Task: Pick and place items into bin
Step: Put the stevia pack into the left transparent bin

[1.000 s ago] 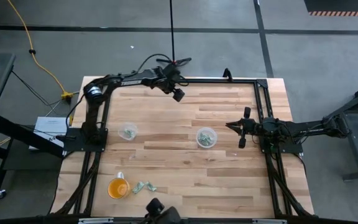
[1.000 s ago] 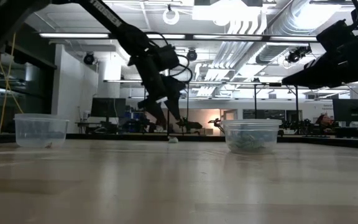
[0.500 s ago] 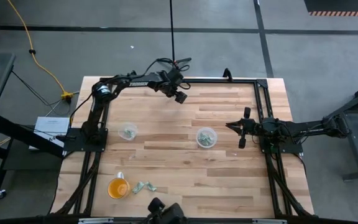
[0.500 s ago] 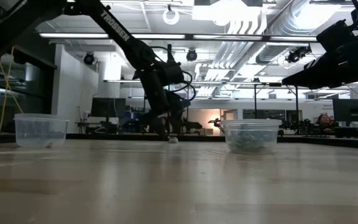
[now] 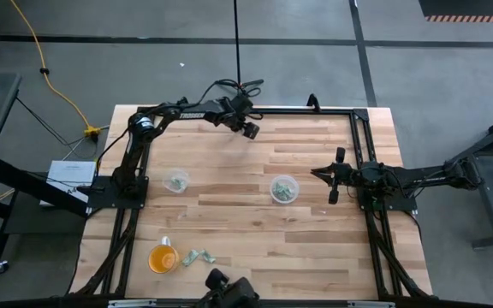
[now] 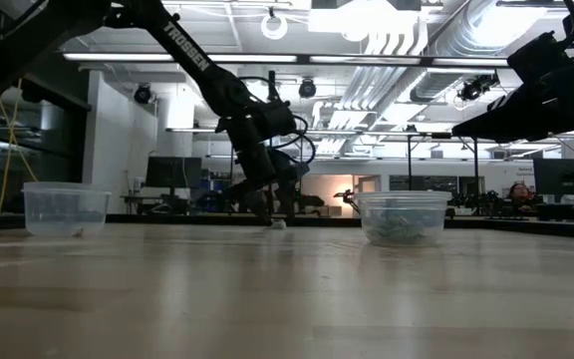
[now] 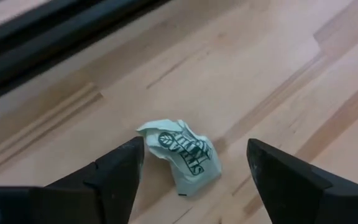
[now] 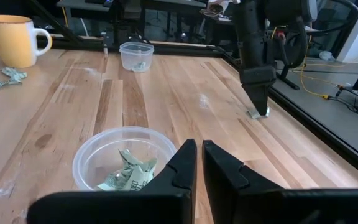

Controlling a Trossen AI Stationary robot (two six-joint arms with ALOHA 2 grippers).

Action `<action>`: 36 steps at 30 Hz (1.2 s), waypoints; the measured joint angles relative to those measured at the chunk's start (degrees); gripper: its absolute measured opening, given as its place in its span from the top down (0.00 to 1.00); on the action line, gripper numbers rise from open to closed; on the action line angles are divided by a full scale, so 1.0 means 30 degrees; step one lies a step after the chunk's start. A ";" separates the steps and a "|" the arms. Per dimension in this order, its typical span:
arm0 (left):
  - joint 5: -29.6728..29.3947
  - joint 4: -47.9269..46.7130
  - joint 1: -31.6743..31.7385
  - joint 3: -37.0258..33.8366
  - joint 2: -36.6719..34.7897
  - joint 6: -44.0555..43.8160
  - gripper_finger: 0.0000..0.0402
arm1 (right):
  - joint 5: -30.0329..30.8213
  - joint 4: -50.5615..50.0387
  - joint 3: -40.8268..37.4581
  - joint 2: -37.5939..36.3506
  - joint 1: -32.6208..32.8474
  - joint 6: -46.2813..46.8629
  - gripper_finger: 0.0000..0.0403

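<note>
One crumpled pale green scrap (image 7: 182, 155) lies on the wood near the table's far edge, also visible in the low view (image 6: 279, 224) and right wrist view (image 8: 257, 114). My left gripper (image 7: 194, 152) is open and low over it, one finger on each side, both apart from it. It shows in the high view (image 5: 248, 130) and low view (image 6: 267, 207). My right gripper (image 8: 199, 163) is shut and waits at the table's right side (image 5: 325, 175). A clear bin (image 5: 284, 189) holds several scraps (image 8: 126, 171).
A second clear bin (image 5: 176, 180) stands toward the table's left. An orange cup (image 5: 163, 257) and loose scraps (image 5: 198, 256) sit by the near left corner. A black frame rail (image 7: 55, 31) runs along the far edge, close behind the scrap.
My left gripper has come down toward the table near the far edge and now stands low over the scrap. The scrap has stayed where it was.
</note>
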 joint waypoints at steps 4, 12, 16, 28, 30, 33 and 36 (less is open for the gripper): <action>-0.0025 -0.0115 0.0007 0.0000 0.0000 0.0002 0.30 | -0.0011 0.0000 0.0000 0.0000 0.0000 -0.0004 0.95; -0.0025 -0.0037 0.0007 0.0000 0.0000 0.0048 0.50 | -0.0036 0.0000 0.0000 0.0000 0.0005 -0.0007 0.96; -0.0032 -0.0042 0.0007 -0.0007 0.0000 0.0074 0.56 | -0.0036 0.0000 0.0000 0.0000 0.0006 -0.0007 0.95; 0.0880 0.0027 0.0125 -0.0015 0.0393 0.0260 0.65 | -0.0043 -0.0070 0.0000 0.0000 0.0007 -0.0015 0.96; 0.1074 0.0006 0.0131 -0.0015 0.0393 0.0279 0.68 | -0.0044 -0.0073 0.0000 0.0000 0.0002 -0.0015 0.95; 0.1267 -0.0097 0.0138 -0.0015 0.0393 0.0641 0.74 | -0.0044 -0.0109 0.0000 0.0000 0.0005 -0.0014 0.95; 0.1731 -0.0225 0.0141 -0.0015 0.0393 0.0816 0.82 | -0.0044 -0.0117 0.0000 0.0000 0.0000 -0.0015 0.95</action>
